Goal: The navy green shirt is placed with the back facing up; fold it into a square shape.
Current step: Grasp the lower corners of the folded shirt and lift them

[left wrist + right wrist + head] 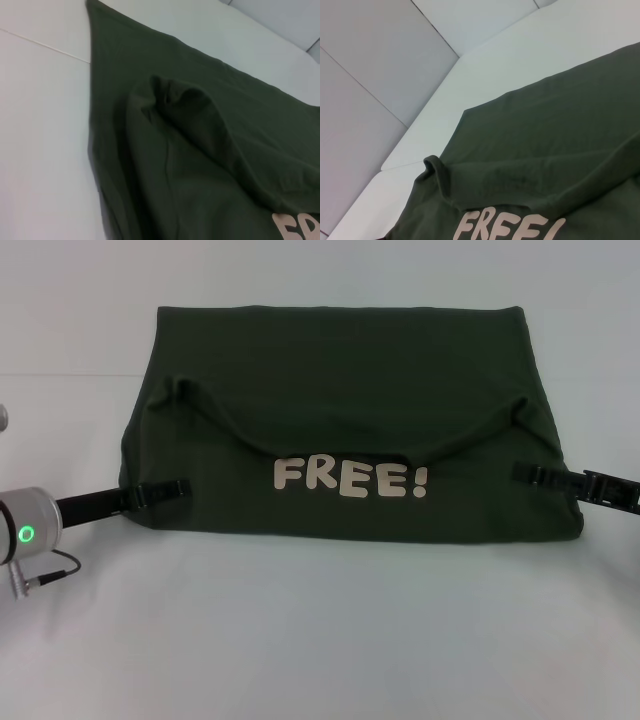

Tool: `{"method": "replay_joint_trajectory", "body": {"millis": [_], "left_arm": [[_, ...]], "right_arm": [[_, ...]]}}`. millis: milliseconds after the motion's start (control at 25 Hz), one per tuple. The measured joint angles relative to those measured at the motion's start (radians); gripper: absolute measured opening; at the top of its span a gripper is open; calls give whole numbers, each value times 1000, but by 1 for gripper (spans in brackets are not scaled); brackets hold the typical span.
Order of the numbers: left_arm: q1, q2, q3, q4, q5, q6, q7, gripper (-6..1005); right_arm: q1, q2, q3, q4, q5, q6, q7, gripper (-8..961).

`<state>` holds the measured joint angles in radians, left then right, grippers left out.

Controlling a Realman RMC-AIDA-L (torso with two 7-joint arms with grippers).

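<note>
The navy green shirt (340, 370) lies across the middle of the white table, doubled over, with its cream "FREE!" lettering (350, 478) facing up near the front fold. A curved hem sags across the top layer above the letters. My left gripper (170, 490) reaches in from the left and hangs open over the shirt's left edge. On the opposite side, my right gripper (525, 474) comes in from the right and hangs open over the right edge. Neither wrist view shows fingers: the left wrist view holds a raised ridge of shirt cloth (200, 150), the right wrist view more shirt cloth (560, 150) and the letters.
The white table (320, 640) stretches bare in front of the shirt. My left arm's silver wrist (25, 525) with a green light and a thin cable sits at the left edge. A pale wall (365, 100) stands behind the table.
</note>
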<state>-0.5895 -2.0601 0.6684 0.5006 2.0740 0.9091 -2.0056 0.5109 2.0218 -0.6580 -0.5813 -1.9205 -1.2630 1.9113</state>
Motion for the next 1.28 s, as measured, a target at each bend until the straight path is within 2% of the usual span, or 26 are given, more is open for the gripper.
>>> {"method": "replay_joint_trajectory", "body": {"millis": [280, 440, 720, 880, 920, 960, 1080, 1120, 1160, 1280], "left_arm": [[0, -3, 48, 8, 1, -64, -8, 860], [0, -8, 80, 9, 2, -100, -8, 719], [-2, -9, 74, 17, 0, -99, -8, 450], [-1, -9, 79, 17, 1, -100, -8, 222], [-1, -8, 79, 17, 1, -101, -9, 202], [-1, -8, 79, 17, 1, -101, -9, 182], [0, -7, 79, 18, 2, -103, -9, 121], [0, -6, 79, 18, 2, -102, -9, 101], [0, -5, 77, 17, 2, -100, -11, 81], [0, -2, 76, 18, 2, -93, -27, 41]], "right_arm": [[-2, 0, 0, 0, 0, -4, 0, 925], [-3, 1, 0, 0, 0, -9, 2, 925], [-8, -3, 0, -8, 0, -17, 12, 925], [-8, -20, 0, -11, -9, -38, 37, 925], [-4, -35, 0, -17, -35, -48, 70, 925], [-4, -35, 0, -17, -35, -48, 70, 925], [10, -56, 0, -63, -121, -75, 192, 925], [30, -75, 0, -128, -220, -116, 345, 925], [30, -75, 0, -128, -220, -116, 345, 925], [68, -109, -1, -212, -339, -198, 546, 924]]}}
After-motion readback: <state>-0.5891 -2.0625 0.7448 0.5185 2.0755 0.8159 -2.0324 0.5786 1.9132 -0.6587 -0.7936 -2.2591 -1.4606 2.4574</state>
